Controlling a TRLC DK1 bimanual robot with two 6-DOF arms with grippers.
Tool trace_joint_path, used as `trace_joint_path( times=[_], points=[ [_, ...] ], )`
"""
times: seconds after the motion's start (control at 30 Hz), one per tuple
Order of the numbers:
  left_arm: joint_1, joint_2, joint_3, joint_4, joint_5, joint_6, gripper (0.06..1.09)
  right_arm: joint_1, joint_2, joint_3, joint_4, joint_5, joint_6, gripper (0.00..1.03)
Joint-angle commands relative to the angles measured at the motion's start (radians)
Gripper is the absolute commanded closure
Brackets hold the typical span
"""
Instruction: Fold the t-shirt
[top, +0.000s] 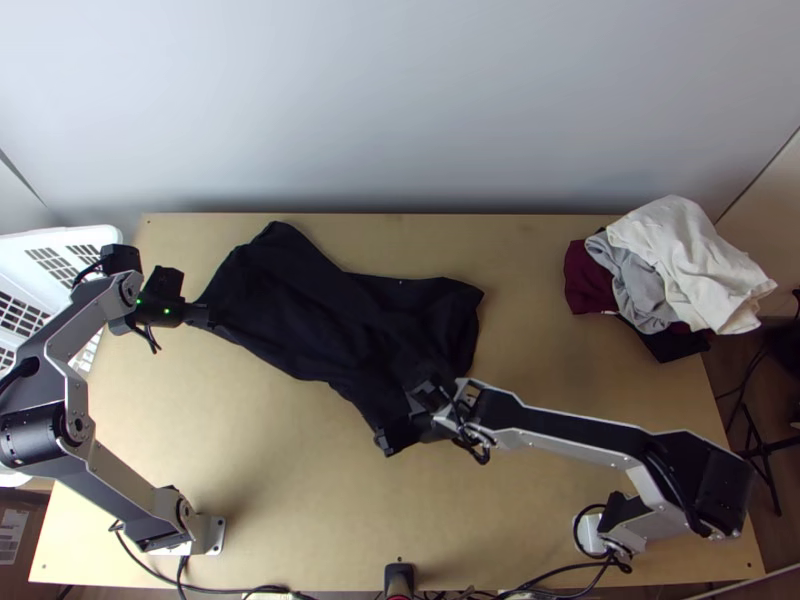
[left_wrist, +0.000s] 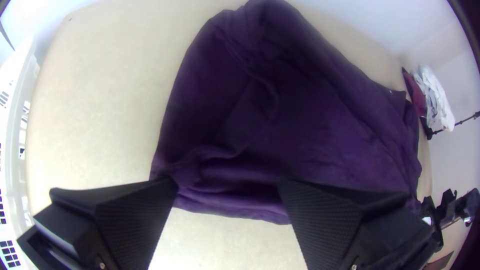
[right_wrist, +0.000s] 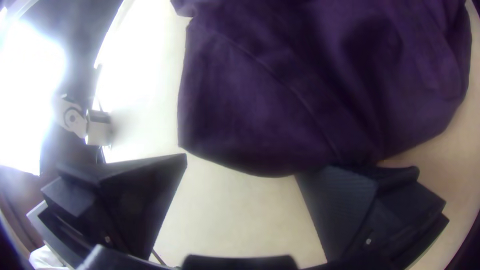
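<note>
"Black fingers (left_wrist: 130, 215) on the left hand (top: 208, 316) — apart or together?"

"Wide apart, at the left edge of the dark t-shirt (top: 330, 330). The right hand (top: 404, 418) stands open too, at its near end."

"How does the t-shirt lie?"

"Spread unevenly and creased, slantwise across the middle of the counter (top: 250, 450)."

"And farther out?"

"A clothes pile (top: 680, 250) at the far right — white, grey, dark red — and a white basket (top: 60, 236) by the left edge"
</note>
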Motion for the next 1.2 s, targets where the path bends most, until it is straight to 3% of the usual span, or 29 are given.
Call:
trace_joint_path(
  times=[0.0, 0.07, 0.1, 0.17, 0.2, 0.27, 0.37, 0.53, 0.7, 1.0, 1.17],
  points=[
    [-0.001, 0.006, -0.003, 0.010, 0.000, -0.014, 0.11, 0.016, 0.031, 0.014, 0.031, 0.102, -0.001, 0.20],
    [-0.003, 0.011, -0.001, 0.014, 0.000, -0.015, 0.11, -0.015, 0.034, 0.019, 0.031, 0.149, -0.047, 0.40],
    [-0.003, 0.014, -0.001, 0.014, 0.000, -0.015, 0.11, -0.035, 0.035, 0.020, 0.031, 0.158, -0.058, 0.46],
    [-0.003, 0.017, -0.001, 0.017, 0.000, -0.015, 0.11, -0.076, 0.040, 0.022, 0.031, 0.165, -0.074, 0.47],
    [-0.003, 0.018, -0.001, 0.017, 0.000, -0.015, 0.11, -0.090, 0.038, 0.022, 0.033, 0.166, -0.087, 0.57],
    [-0.004, 0.018, -0.003, 0.017, 0.000, -0.015, 0.11, -0.111, 0.034, 0.026, 0.031, 0.180, -0.124, 1.00],
    [-0.010, 0.014, -0.003, 0.017, -0.002, -0.015, 0.11, -0.133, -0.017, -0.003, 0.021, 0.184, -0.160, 1.00],
    [-0.010, 0.005, 0.000, 0.014, -0.002, -0.009, 0.11, -0.228, -0.120, -0.118, -0.041, 0.165, -0.334, 1.00],
    [-0.027, 0.003, 0.005, 0.000, -0.002, -0.023, 0.11, -0.341, -0.146, -0.167, -0.085, 0.152, -0.444, 1.00],
    [-0.112, -0.129, 0.108, -0.296, 0.004, -0.095, 0.11, -0.556, -0.127, -0.125, -0.048, 0.152, -0.637, 1.00],
    [-0.132, -0.186, 0.028, -0.335, 0.006, -0.081, 0.11, -0.624, -0.089, -0.078, -0.048, 0.142, -0.694, 1.00]
  ],
)
